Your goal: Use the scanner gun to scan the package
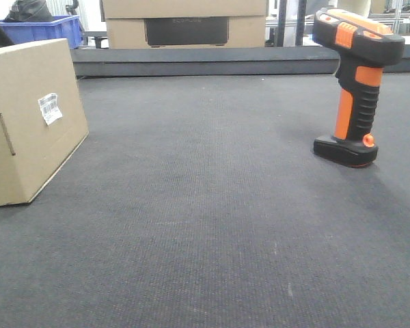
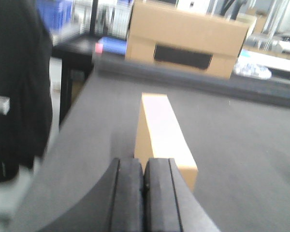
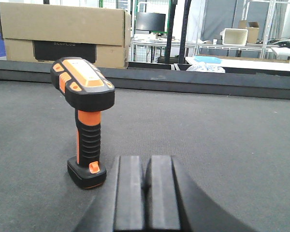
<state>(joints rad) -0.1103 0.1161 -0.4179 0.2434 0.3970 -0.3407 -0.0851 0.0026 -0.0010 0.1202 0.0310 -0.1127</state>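
Front-facing view: the package (image 1: 29, 119) stands at the left edge of the frame, its white barcode label (image 1: 50, 108) on the face turned toward centre, while the scanner gun (image 1: 356, 85) stands upright on its flat foot at right. A wide stretch of dark mat (image 1: 205, 225) lies open between them and across the whole foreground. At top centre, beyond the mat's raised far edge, sit larger stacked boxes (image 1: 184, 24) and a blue bin (image 1: 44, 29).

Left wrist view: the left gripper (image 2: 144, 193), fingers pressed together on nothing, sits at bottom centre just short of the package's near end; the mat's left edge drops away beside it.

Right wrist view: the right gripper (image 3: 146, 193), likewise clenched and empty, sits low in frame, the scanner gun near, to its left, not touching.
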